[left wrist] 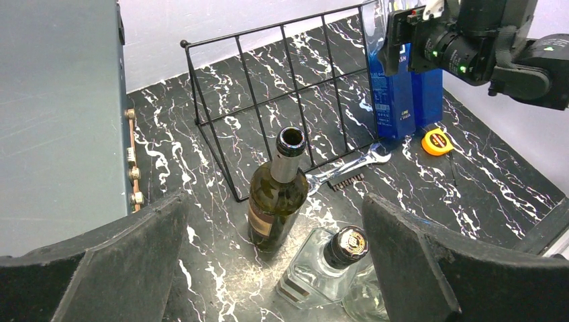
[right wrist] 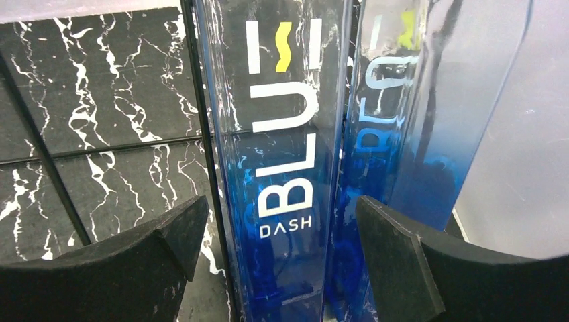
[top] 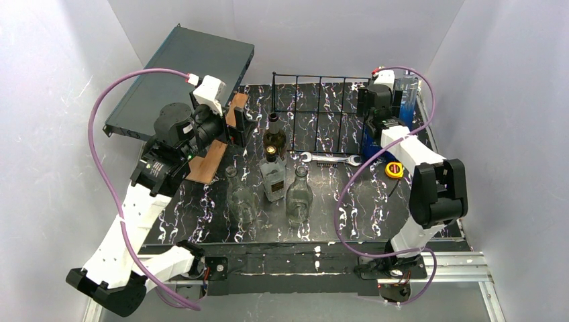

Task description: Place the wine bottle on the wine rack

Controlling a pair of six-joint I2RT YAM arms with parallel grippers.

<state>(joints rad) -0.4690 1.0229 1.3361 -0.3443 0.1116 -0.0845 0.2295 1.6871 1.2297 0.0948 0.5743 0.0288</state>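
Wine bottle (top: 274, 136), dark green and uncorked, stands upright on the tabletop (top: 201, 209) just beside the wine rack (top: 315, 111), at its 7 o'clock and outside the slots. Left end effector (left wrist: 275, 228) hangs spread wide at the bottle's 9 o'clock, gripping nothing. Right end effector (right wrist: 282, 235), also wide, flanks a blue bottle (right wrist: 285, 134) at the rack's 3 o'clock.

Table (left wrist: 470, 194): black marble pattern, white veining.
Wine rack (top: 315, 111): black wire.
Wine bottle (left wrist: 276, 201): dark olive-green glass, grey neck foil, tan label.
Tall bottle (right wrist: 285, 168): clear shading to deep blue, white lettering, one yellow mark.
Tape measure (left wrist: 436, 142): yellow-orange.
Wrench (left wrist: 345, 168): silver.
Flat box (top: 181, 74): dark grey.
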